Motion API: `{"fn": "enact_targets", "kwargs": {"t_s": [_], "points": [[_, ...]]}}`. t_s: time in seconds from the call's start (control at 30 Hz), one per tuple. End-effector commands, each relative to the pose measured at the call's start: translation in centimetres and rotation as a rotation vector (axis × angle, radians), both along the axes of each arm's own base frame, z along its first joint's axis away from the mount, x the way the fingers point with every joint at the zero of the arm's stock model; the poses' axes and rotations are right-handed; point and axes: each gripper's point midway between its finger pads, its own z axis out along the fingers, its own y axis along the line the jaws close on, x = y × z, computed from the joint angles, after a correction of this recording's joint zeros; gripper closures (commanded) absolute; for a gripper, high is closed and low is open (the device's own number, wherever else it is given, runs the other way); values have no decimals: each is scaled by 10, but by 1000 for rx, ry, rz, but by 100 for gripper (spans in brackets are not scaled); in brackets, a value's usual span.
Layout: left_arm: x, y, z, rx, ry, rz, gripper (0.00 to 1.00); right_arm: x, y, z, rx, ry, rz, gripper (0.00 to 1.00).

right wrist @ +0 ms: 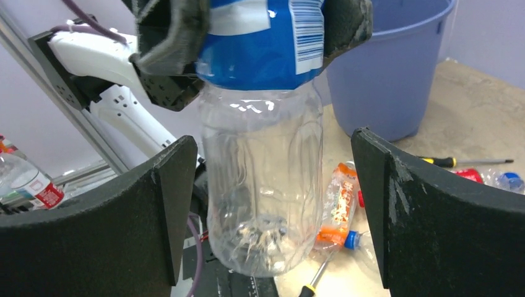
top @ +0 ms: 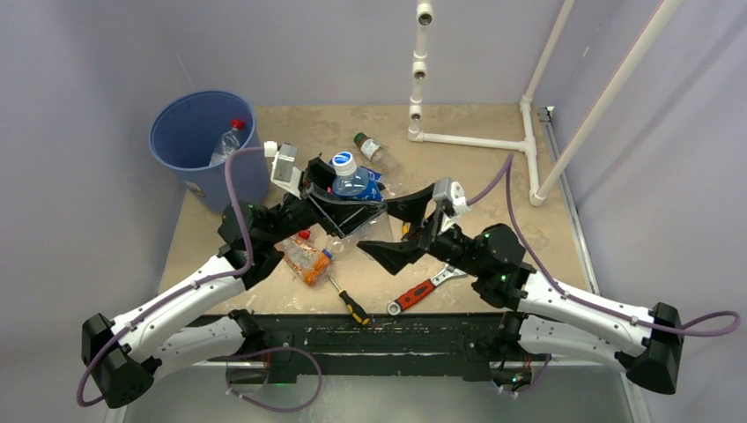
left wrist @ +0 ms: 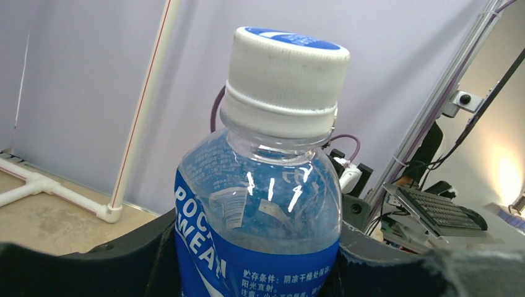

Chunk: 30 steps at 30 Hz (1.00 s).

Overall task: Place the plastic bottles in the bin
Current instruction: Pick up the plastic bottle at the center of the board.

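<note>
My left gripper (top: 348,201) is shut on a clear bottle (top: 352,183) with a blue label and a white cap, and holds it above the table's middle. In the left wrist view the bottle (left wrist: 266,204) fills the frame between the fingers (left wrist: 86,272). My right gripper (top: 398,231) is open. Its fingers (right wrist: 155,210) stand either side of the bottle's clear lower half (right wrist: 263,185) without touching. The blue bin (top: 207,141) stands at the far left with a red-capped bottle (top: 229,139) in it. An orange-labelled bottle (top: 306,258) and a green-capped bottle (top: 370,148) lie on the table.
A yellow-handled screwdriver (top: 348,300) and a red-handled wrench (top: 423,289) lie near the front edge. A white pipe frame (top: 476,139) stands at the back right. In the right wrist view the bin (right wrist: 396,74) is behind the bottle, and a blue-capped bottle (right wrist: 501,179) lies at right.
</note>
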Motion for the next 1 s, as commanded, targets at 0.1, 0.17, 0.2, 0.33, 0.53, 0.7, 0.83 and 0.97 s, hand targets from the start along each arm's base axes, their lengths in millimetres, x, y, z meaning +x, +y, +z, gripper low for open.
{"fn": "enact_targets", "kwargs": {"t_s": [0.1,0.17,0.2,0.33,0.53,0.7,0.83,0.97], "points": [[-3,5,13,-64,-7,-8,100,-7,17,21,52,-12,82,26],[-1,5,11,-50,-2,0,86,-9,17,19,51,-15,94,37],[-1,6,11,-47,-3,5,76,-9,16,19,52,-16,94,42],[3,11,15,-32,-6,60,23,-11,12,16,49,-20,90,53],[16,40,48,-14,-40,265,3,-10,5,4,22,-18,58,58],[12,48,77,17,-90,299,1,-6,3,-6,-6,-16,31,61],[9,43,84,29,-86,262,9,-2,2,-12,-19,-15,10,63],[13,27,71,84,-42,209,22,-1,2,-14,-24,-18,1,64]]}}
